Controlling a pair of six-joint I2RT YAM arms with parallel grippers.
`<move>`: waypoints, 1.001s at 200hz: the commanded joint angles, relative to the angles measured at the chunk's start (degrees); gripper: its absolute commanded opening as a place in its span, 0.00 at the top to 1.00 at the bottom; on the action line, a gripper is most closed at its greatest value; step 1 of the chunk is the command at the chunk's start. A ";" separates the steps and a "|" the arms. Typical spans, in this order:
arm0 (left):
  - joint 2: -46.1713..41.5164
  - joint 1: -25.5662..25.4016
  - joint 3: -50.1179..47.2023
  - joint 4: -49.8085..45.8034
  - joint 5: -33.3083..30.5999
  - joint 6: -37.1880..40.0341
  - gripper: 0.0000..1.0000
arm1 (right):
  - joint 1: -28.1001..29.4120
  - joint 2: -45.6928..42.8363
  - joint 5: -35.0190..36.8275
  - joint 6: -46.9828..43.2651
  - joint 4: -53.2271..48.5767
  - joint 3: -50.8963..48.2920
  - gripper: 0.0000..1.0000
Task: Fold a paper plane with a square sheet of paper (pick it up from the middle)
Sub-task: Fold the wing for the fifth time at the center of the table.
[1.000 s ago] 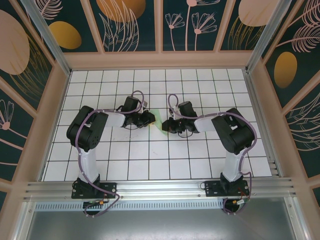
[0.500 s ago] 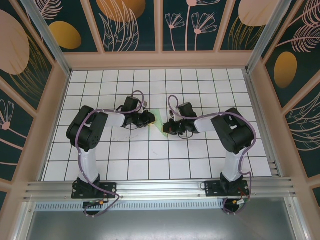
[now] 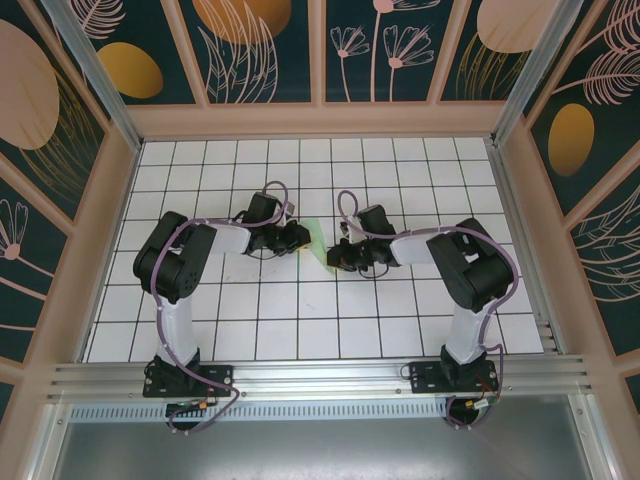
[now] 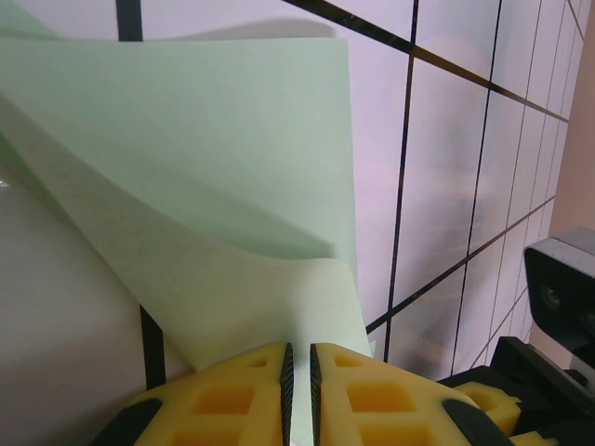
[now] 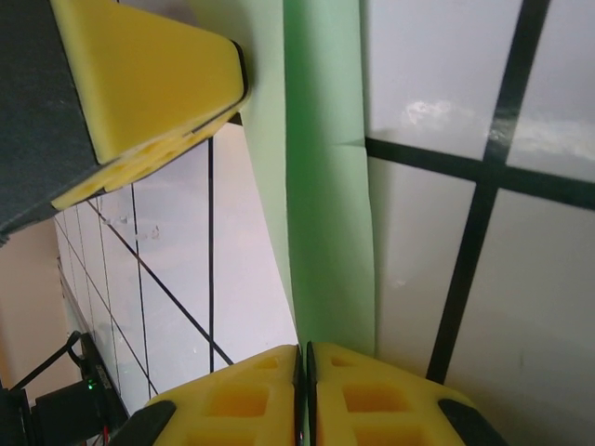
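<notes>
So here both arms are hunched in toward the middle of the white grid table (image 3: 300,320), with the left gripper (image 3: 303,238) and the right gripper (image 3: 333,256) nose to nose. The pale mint-green sheet of paper (image 3: 316,235) sits in the small gap between them.

On the left wrist cam, the left gripper's (image 4: 297,367) yellow fingers (image 4: 232,400) are pressed almost together. There's just a thin slit left, and the sheet of paper (image 4: 232,158) goes straight down into it, so that jaw is clamped on the paper. Ahead of the jaws the sheet fans out wide and is doubled over. One layer curls back toward the fingers and a flatter layer lies beyond it, over the tiles. Off to the right of the jaws there's a chunk of the right arm's black body (image 4: 558,288), close by.

The right wrist cam is much the same. The right gripper's (image 5: 304,372) yellow pads (image 5: 242,400) are closed to a hairline, and a narrow strip of the sheet (image 5: 325,186) runs straight ahead from that seam. It looks pinched by its edge, with a crease running along the strip. Ahead and left of those jaws you can see one yellow finger of the left gripper (image 5: 139,84), just beside the paper. I can't tell if it's touching the strip at that spot.

The tile lines to the right of the strip are bare.
</notes>
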 commanded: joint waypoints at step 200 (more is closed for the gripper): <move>5.23 0.19 1.01 -6.25 -9.16 2.07 0.83 | 1.01 -0.31 3.17 -2.58 -7.63 -2.08 0.90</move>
